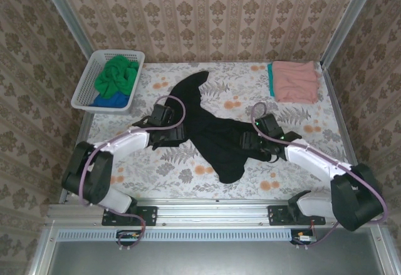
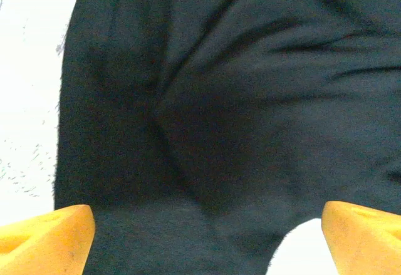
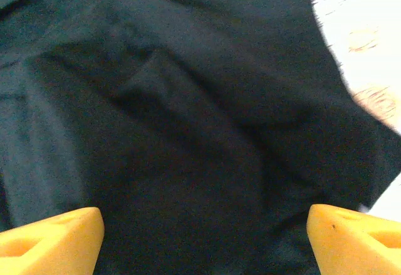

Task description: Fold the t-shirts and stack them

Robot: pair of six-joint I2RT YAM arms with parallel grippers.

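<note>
Black t-shirt (image 1: 216,138) lies crumpled and slantwise in the middle of the table (image 1: 175,176), one end reaching toward the back, the other bunched near my bases. I judge it is the one to be spread flat for folding, which would explain why both my grippers sit low at its edges: my left gripper (image 1: 183,135) on its left side, my right gripper (image 1: 250,143) on its right. In both wrist views my yellow fingers (image 2: 47,240) stand wide apart with dark, wrinkled cloth lying loose between them, so both are released and grasp nothing.

A pink t-shirt (image 1: 296,81) rests folded at the far right corner on a teal t-shirt (image 1: 270,79); that looks like the start of the stack. A green t-shirt (image 1: 118,76) and a blue t-shirt (image 1: 109,101) wait in the white basket (image 1: 84,90) at the far left, well apart from it.

The table wears a pale flowered cloth. Brown patterned wallpaper (image 1: 207,12) closes in three sides, and a metal rail (image 1: 207,209) runs along the near edge.
</note>
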